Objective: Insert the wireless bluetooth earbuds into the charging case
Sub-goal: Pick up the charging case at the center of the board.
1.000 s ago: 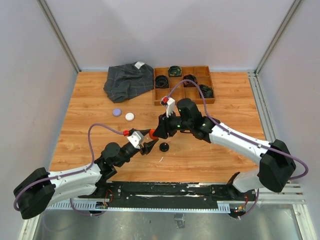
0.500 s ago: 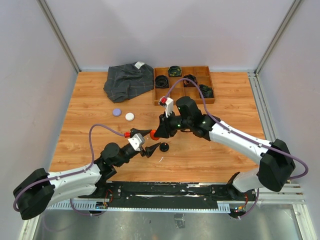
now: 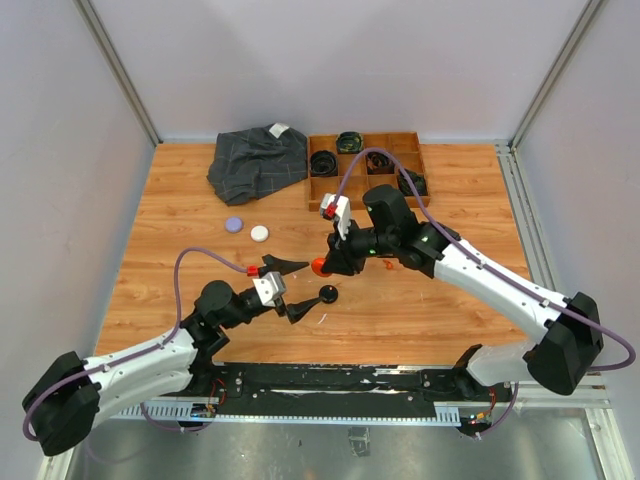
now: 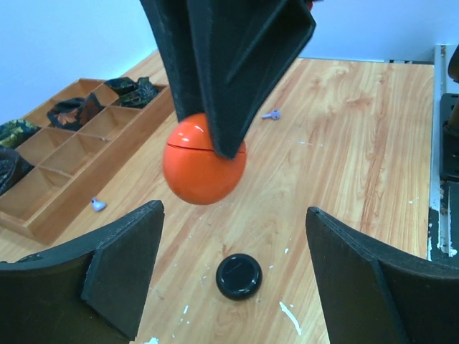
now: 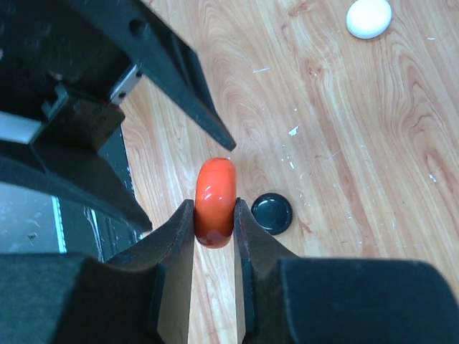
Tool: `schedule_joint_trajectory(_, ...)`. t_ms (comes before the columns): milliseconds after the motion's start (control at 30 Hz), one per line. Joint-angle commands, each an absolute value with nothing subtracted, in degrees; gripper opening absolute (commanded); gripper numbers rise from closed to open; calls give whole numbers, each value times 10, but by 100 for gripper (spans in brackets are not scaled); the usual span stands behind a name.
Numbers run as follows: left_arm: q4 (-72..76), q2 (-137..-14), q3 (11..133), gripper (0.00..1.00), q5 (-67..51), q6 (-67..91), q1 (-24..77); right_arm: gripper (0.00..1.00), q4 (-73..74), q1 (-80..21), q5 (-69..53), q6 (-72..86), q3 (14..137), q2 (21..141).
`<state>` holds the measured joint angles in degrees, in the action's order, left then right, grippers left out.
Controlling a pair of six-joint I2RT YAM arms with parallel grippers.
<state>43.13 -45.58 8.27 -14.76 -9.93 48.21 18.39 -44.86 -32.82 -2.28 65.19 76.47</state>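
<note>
My right gripper (image 5: 214,215) is shut on an orange-red round charging case (image 5: 215,202) and holds it on edge above the table; the case also shows in the top view (image 3: 320,266). My left gripper (image 4: 233,215) is open wide and empty, just below and in front of the case (image 4: 204,161). A black round puck (image 4: 239,276) lies on the wood between the left fingers, also seen in the top view (image 3: 328,293). Two tiny purple earbuds (image 4: 270,114) (image 4: 97,205) lie on the table farther off.
A wooden compartment tray (image 3: 392,142) with black coiled belts stands at the back, with a crumpled grey cloth (image 3: 258,160) to its left. A white puck (image 3: 259,233) and a purple puck (image 3: 233,224) lie left of centre.
My right gripper has lifted the orange-red case and moved it slightly right. My left gripper has drawn back from the case and opened wide.
</note>
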Motion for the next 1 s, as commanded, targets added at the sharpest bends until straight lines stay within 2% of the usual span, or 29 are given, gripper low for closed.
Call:
schedule_joint_trajectory(0,429,-455,113,85,-273,-78,441,4,228,-442,-362,-112,668,747)
schedule_joint_trajectory(267,468,-504,131,84,-387,-19,385,4,229,-442,-402,-151,668,740)
schedule_joint_trajectory(433,471,-543,154,80,-439,7,376,5,224,-443,-427,-168,666,743)
schedule_joint_trajectory(967,494,-590,176,54,-519,72,356,6,245,-442,-449,-201,657,737)
